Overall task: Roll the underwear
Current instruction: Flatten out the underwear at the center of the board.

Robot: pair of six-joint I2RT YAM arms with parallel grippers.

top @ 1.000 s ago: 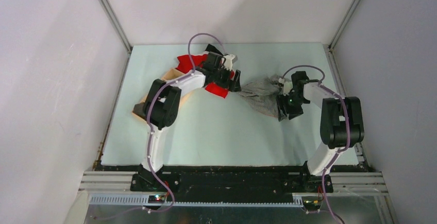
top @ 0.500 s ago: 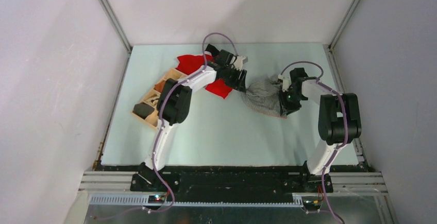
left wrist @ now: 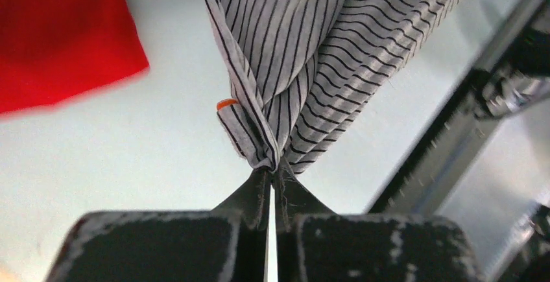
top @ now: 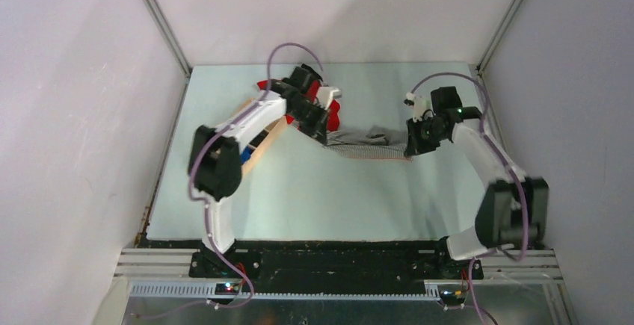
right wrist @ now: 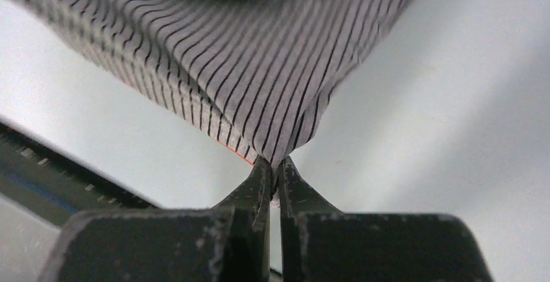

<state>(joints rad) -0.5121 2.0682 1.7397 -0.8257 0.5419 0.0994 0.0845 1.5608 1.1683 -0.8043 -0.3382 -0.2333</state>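
Fingers (left wrist: 250, 194) of the left gripper (left wrist: 271, 169) and the right gripper (right wrist: 277, 165) each pinched one end of the soft grey-and-white striped underwear (top: 370, 147), which hung stretched sideways between them over the pale table (top: 314, 198)

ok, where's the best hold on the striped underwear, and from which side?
By its two opposite end edges, one per arm, each coming in from its own outer side. The underwear is limp, so a thin pinched fold suits the narrow fingertips, as the left gripper and right gripper hold it now, hanging spread between them.
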